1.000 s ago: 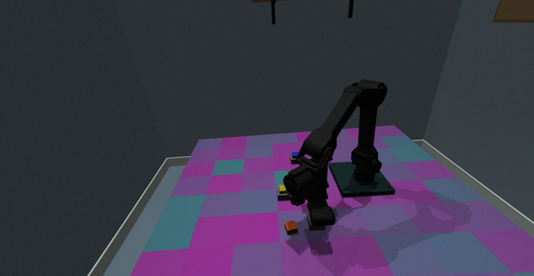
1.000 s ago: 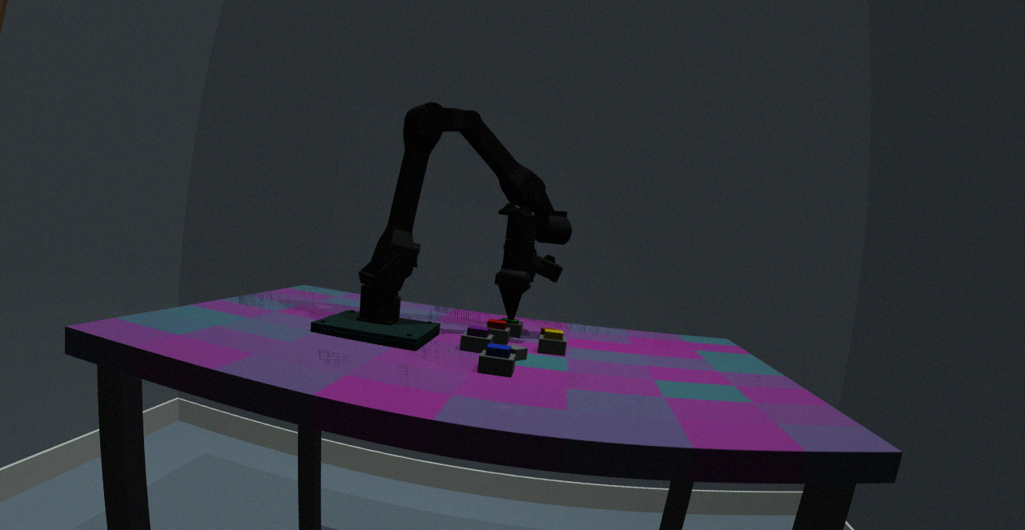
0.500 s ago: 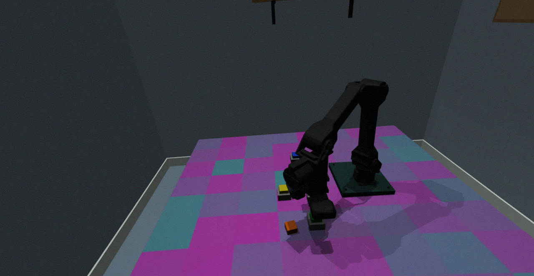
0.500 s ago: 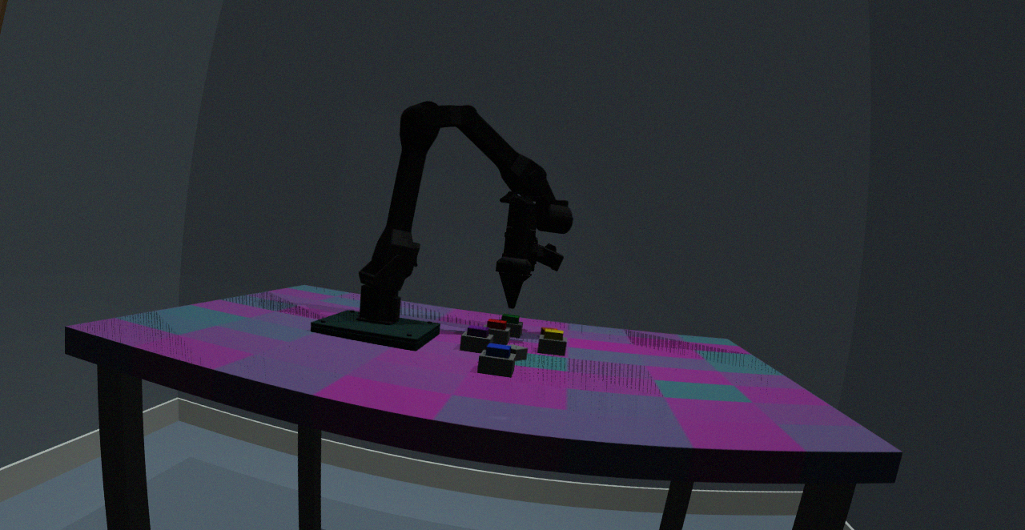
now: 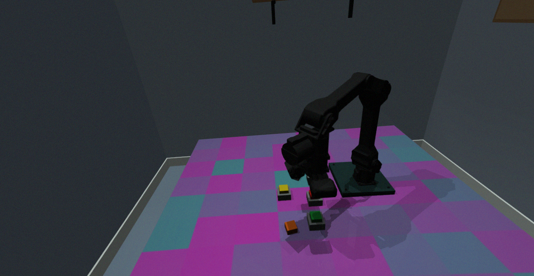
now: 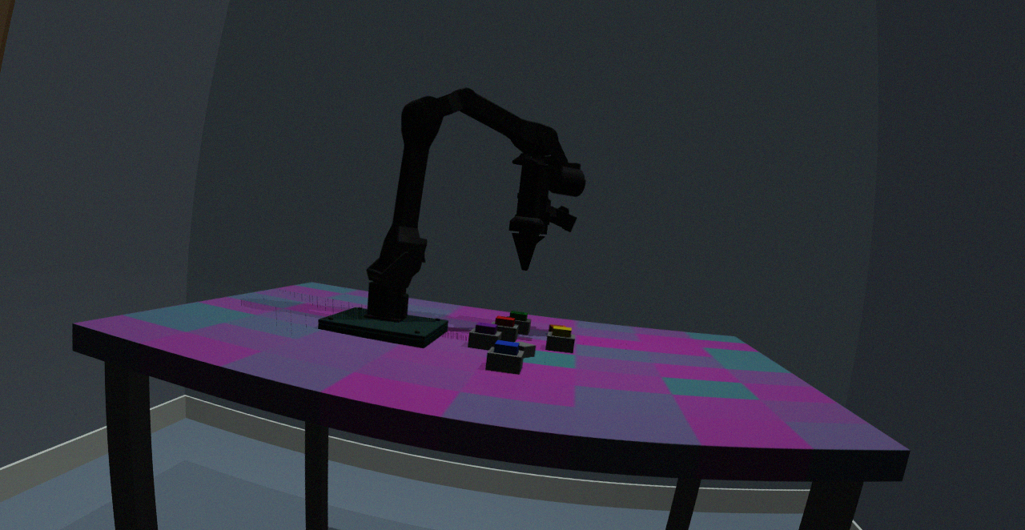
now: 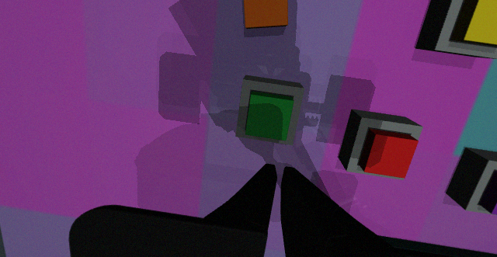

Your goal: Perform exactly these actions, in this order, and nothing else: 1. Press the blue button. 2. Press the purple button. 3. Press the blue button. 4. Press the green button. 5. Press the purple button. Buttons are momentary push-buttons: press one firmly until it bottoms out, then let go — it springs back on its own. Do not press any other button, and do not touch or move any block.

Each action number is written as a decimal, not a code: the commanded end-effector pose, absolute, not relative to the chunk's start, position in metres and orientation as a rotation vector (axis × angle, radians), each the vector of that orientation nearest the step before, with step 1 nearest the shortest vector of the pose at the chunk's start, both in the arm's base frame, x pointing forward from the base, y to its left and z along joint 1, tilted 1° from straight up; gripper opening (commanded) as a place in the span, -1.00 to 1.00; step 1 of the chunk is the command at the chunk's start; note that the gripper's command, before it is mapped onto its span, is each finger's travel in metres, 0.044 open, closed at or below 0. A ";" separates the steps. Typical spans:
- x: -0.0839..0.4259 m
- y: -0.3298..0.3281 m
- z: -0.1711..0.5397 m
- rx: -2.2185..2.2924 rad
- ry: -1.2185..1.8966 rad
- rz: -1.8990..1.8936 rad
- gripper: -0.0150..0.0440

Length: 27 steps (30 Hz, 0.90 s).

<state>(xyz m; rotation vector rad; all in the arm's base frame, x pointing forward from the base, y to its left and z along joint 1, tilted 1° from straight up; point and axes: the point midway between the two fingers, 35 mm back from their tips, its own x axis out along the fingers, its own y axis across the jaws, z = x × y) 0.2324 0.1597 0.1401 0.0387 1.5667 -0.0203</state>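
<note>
Black tool (image 5: 323, 196) (image 6: 525, 269) (image 7: 277, 175), fingertips pressed together, hovers above table (image 5: 257, 227) (image 6: 623, 419) (image 7: 43, 152); green button (image 5: 316, 216) (image 6: 518, 315) (image 7: 269, 116) unpressed.

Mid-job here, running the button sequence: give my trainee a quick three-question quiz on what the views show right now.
1. True or false: the gripper is touching the green button.
2. Which button shows in the exterior view but not in the top view or the wrist view?
A) yellow
B) blue
C) red
3. Fill in the blank: in the wrist view, the block beyond the green button is coloured ____.

Key: 1. False; 2. B; 3. orange
</note>
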 end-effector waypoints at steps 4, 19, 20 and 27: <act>0.238 0.086 0.146 0.039 1.568 -0.031 -0.42; 0.188 -0.040 0.142 0.030 1.572 -0.040 -0.42; 0.188 -0.040 0.142 0.030 1.572 -0.040 -0.42; 0.188 -0.040 0.088 0.030 1.572 -0.040 -0.42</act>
